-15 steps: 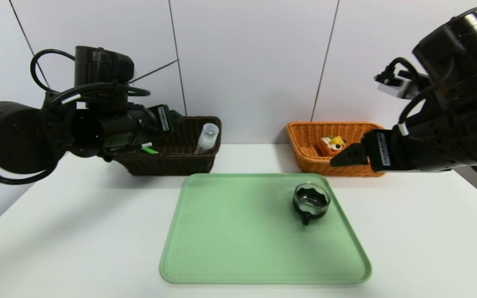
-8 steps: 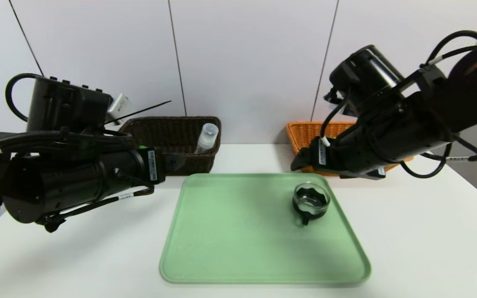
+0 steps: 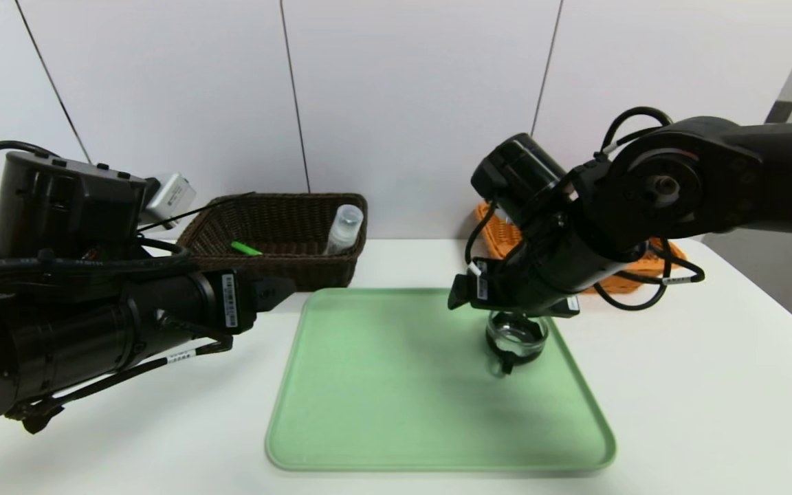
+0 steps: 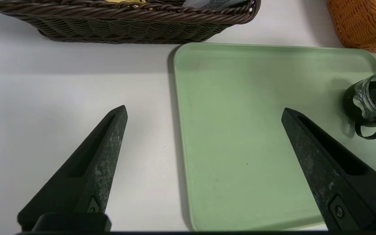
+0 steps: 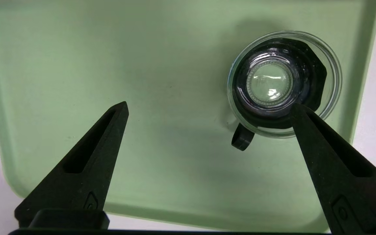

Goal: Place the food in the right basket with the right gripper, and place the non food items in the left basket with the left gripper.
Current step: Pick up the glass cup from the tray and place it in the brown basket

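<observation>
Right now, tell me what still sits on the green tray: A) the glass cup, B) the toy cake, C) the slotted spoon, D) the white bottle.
A: only the glass cup stands on the green tray, under the open right gripper.

Lab-like bench: bare white table point(image 3: 678, 385), panelled wall point(image 3: 410, 103)

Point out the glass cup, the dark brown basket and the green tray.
glass cup point(image 5: 284, 83): right wrist view, on its clear bottom.
dark brown basket point(image 3: 279, 223): head view, on its inner back wall.
green tray point(image 3: 396, 385): head view, on its bare floor.
</observation>
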You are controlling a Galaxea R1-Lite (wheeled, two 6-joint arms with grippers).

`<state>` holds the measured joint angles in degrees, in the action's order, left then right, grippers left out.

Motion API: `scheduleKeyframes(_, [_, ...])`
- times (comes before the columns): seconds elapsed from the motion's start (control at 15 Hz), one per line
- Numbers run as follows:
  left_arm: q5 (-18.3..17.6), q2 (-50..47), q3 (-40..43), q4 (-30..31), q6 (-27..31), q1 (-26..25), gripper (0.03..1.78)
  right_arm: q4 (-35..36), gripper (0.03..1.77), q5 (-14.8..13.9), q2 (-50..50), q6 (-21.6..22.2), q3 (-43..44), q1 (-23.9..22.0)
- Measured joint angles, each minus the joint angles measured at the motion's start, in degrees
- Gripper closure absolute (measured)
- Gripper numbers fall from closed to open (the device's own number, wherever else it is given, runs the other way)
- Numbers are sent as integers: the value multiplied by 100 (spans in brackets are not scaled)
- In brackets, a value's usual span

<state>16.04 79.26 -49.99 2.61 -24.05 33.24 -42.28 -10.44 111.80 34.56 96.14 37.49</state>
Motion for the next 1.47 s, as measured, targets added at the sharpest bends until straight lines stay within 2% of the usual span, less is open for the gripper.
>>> scheduleKeyframes(0.2, [0,-55,63,-2,-6,2,14,9,10,-45,160,5,15,27])
scheduleKeyframes(0.4, [0,-110,134,-2,-12,-1,12,28,10,-304,352,5,30,16])
scheduleKeyframes(1.27, [2,-127,143,0,22,-61,12,-9,10,-339,855,16,308,30])
scheduleKeyframes(1.33, [0,-127,143,0,22,-84,12,-11,13,-339,868,13,308,30])
scheduleKeyframes(1.47, [-6,-127,146,0,30,-148,12,-15,48,-339,881,13,308,30])
